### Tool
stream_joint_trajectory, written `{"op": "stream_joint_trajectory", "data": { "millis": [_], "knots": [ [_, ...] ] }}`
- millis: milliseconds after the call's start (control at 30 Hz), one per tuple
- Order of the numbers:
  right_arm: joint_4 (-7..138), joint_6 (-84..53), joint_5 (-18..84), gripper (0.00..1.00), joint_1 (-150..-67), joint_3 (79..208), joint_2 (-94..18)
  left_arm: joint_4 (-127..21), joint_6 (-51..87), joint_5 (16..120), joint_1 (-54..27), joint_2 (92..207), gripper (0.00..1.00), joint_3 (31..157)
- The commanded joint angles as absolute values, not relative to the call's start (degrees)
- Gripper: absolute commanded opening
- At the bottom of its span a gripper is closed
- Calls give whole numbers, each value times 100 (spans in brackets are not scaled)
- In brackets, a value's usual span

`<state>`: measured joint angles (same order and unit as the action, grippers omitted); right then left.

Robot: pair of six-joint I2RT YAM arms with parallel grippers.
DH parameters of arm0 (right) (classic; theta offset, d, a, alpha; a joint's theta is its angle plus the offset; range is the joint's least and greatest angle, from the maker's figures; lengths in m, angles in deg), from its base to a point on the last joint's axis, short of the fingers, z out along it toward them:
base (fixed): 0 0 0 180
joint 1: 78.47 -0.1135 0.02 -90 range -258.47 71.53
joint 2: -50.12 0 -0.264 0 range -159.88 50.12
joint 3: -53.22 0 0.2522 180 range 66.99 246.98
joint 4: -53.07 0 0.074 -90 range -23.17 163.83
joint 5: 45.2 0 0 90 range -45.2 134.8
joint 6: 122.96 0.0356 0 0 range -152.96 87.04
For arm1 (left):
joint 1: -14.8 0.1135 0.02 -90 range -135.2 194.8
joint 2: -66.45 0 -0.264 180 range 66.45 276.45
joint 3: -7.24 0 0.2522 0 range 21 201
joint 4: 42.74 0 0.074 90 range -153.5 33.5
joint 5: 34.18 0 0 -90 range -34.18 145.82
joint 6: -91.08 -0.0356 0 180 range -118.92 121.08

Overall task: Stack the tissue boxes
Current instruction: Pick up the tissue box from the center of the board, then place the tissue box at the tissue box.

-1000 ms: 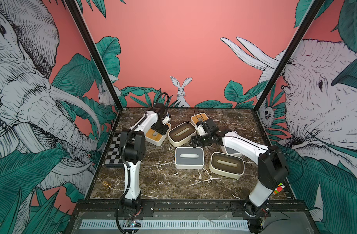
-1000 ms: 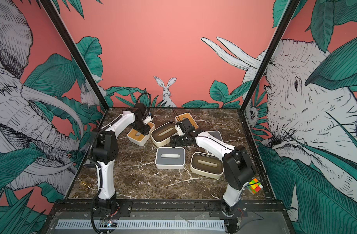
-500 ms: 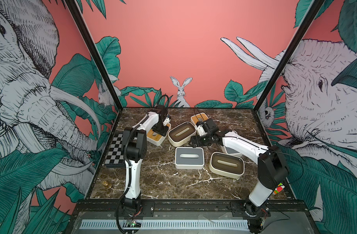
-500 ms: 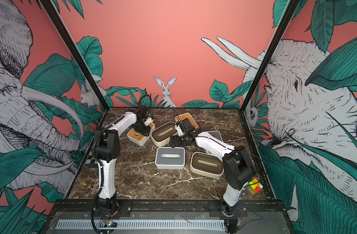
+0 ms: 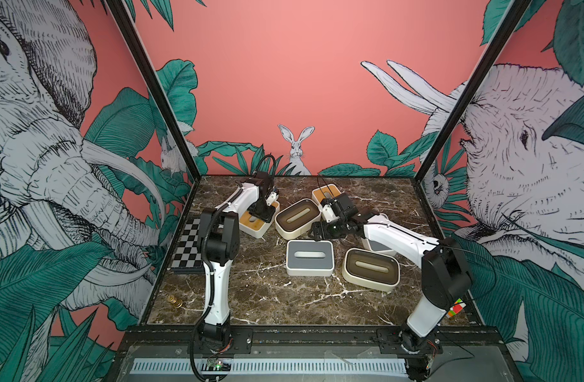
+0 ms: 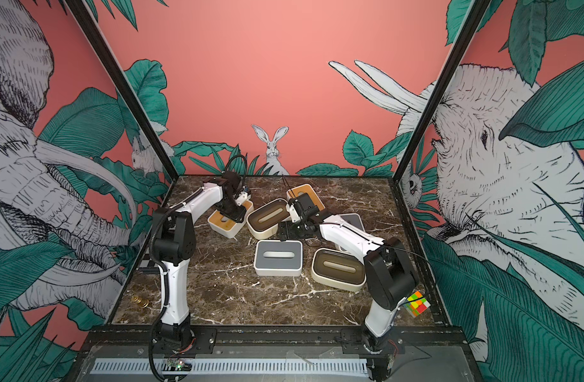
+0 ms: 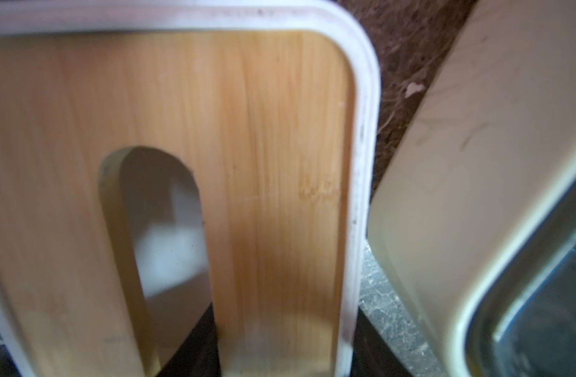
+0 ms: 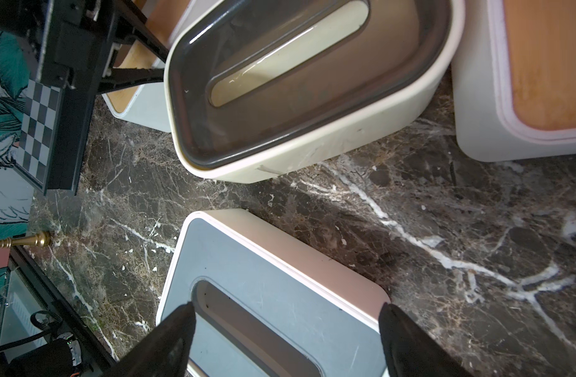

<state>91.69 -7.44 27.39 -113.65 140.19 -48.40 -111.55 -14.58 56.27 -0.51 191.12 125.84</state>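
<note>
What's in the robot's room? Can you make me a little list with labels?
Bamboo lids: left bamboo box, back bamboo box
Grey lids: middle grey box, right grey box, half hidden
Dark lids: rear dark box, front dark box
Left end effector: at left bamboo box, grip unclear
Right end effector: open, near middle grey box
Stacked: none seen

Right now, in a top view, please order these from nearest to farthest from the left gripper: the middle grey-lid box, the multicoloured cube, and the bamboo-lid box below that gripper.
1. Bamboo-lid box: directly under the left gripper, far left side.
2. Grey-lid box: in the middle, nearer the front.
3. Multicoloured cube: at the front right edge, behind the right arm's base.
</note>
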Motion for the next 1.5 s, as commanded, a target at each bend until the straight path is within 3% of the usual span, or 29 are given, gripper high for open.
{"op": "stream_joint_trajectory", "data": {
  "millis": [0, 533, 867, 1033, 1467],
  "knots": [
    [9066, -685, 2704, 89, -11356, 13932, -4699, -11464, -1666, 5600, 109, 18612, 24, 12436],
    [8753, -532, 2251, 90, -11158, 13583, -4377, -11530, -1676, 5795, 100, 17345, 15, 11958],
    [9046, -738, 2198, 91, -10817, 12988, -3528, -11832, -2486, 5837, -1093, 16273, 15, 11517],
    [9082, -673, 2075, 91, -10560, 12427, -2995, -12109, -3140, 6406, -1797, 15843, 16, 11259],
    [10114, -383, 2342, 93, -10021, 11633, -1827, -12057, -4322, 6765, -3179, 15469, 17, 10819]
  ]
}}
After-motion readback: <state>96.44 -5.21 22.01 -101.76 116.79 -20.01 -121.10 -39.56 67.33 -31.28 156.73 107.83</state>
